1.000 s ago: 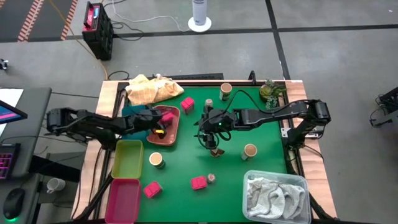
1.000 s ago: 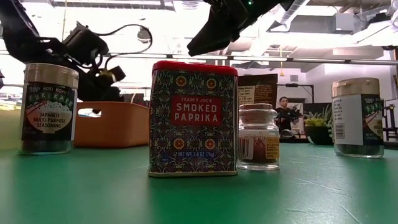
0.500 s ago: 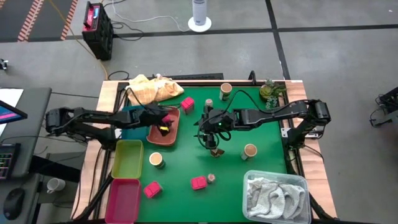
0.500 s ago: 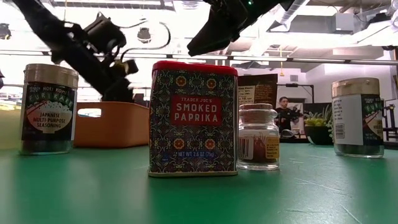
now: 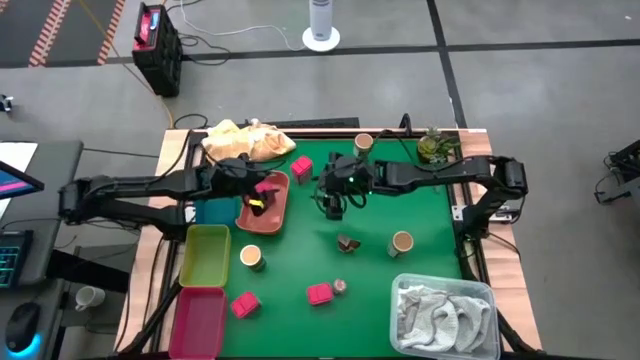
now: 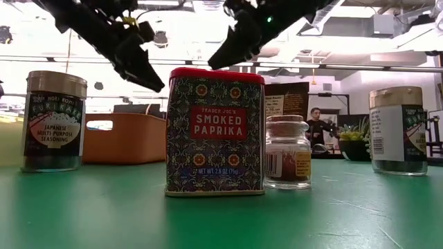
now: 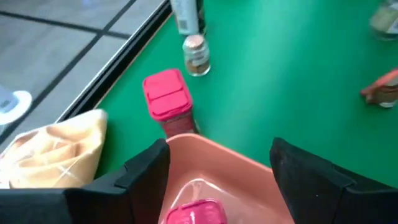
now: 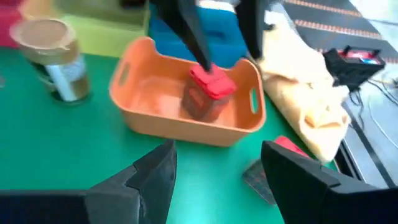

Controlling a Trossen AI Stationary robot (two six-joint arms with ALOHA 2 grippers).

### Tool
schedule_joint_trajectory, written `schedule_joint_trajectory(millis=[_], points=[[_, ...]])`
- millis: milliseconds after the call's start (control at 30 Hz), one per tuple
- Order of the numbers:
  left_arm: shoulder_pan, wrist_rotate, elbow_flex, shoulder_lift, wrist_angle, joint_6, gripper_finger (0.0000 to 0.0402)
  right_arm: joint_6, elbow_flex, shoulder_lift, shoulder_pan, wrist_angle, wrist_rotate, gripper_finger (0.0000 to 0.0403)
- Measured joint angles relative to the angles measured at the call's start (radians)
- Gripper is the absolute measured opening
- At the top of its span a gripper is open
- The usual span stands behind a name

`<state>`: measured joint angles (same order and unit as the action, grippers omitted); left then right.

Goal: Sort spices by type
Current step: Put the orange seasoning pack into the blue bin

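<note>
The left hand (image 5: 262, 190) hangs over the far end of the salmon tray (image 5: 272, 217), fingers (image 7: 146, 171) apart and empty, and one pink tin (image 8: 208, 92) stands inside the tray just under it. The relation that matters for the next pick is this: a second pink tin (image 5: 301, 167) stands upright on the bench (image 5: 420, 215) just past the tray's far rim, straight ahead of the left hand in the left wrist view (image 7: 168, 102), with a small jar (image 7: 196, 55) a little farther along the same line. That tin is near both arms, but the left hand points at it over the tray, so it looks the better placed of the two. The right hand (image 5: 335, 195) hovers mid-bench just to the right of that tin, fingers (image 8: 152, 174) spread with nothing between them, facing the tray. Below it on the green lie the dark wedge (image 5: 348, 243) and a tan-lidded jar (image 5: 401, 242), well apart from either hand. Nearer the front edge sit another tan-lidded jar, two more pink tins (image 5: 244, 304) (image 5: 319, 293) and a jar (image 5: 340, 287); a tan-lidded jar stands at the far edge. The lime tray (image 5: 205, 255) and magenta tray (image 5: 200, 320) hold nothing visible, so most of the sorting looks undone
</note>
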<state>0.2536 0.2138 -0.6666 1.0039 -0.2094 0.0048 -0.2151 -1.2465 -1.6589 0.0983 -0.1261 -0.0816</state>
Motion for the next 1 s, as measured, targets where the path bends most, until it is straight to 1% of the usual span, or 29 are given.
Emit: schedule_joint_trajectory(millis=[133,233,333,467,567,633,733,867,1000], points=[[-0.052,0.003,0.019,-0.029,-0.029,-0.051,0.0251,0.025,0.000,-0.015,0.027,-0.047,0.067,0.0260],[-0.122,0.000,0.028,-0.036,-0.055,-0.088,0.0247,0.068,0.001,-0.011,-0.005,-0.131,0.069,0.0260],[-0.199,0.026,0.030,-0.044,-0.071,-0.099,0.0245,0.116,-0.017,0.003,-0.081,-0.255,0.020,0.0260],[-0.276,0.128,0.027,-0.053,-0.062,-0.099,0.0245,0.221,-0.094,0.002,-0.210,-0.447,-0.086,0.0260],[-0.301,0.205,0.026,-0.060,-0.068,-0.093,0.0245,0.383,-0.155,0.003,-0.285,-0.594,-0.098,0.0260],[-0.305,0.217,0.026,-0.067,-0.057,-0.092,0.0244,0.489,-0.182,0.003,-0.325,-0.710,-0.100,0.0260],[-0.310,0.217,0.026,-0.078,-0.047,-0.093,0.0244,0.603,-0.192,0.003,-0.370,-0.818,-0.129,0.0260],[-0.318,0.217,0.026,-0.091,-0.017,-0.083,0.0244,0.687,-0.191,0.003,-0.400,-0.892,-0.154,0.0260],[-0.322,0.217,0.026,-0.110,-0.014,-0.079,0.0244,0.704,-0.187,0.002,-0.406,-0.890,-0.178,0.0260]])
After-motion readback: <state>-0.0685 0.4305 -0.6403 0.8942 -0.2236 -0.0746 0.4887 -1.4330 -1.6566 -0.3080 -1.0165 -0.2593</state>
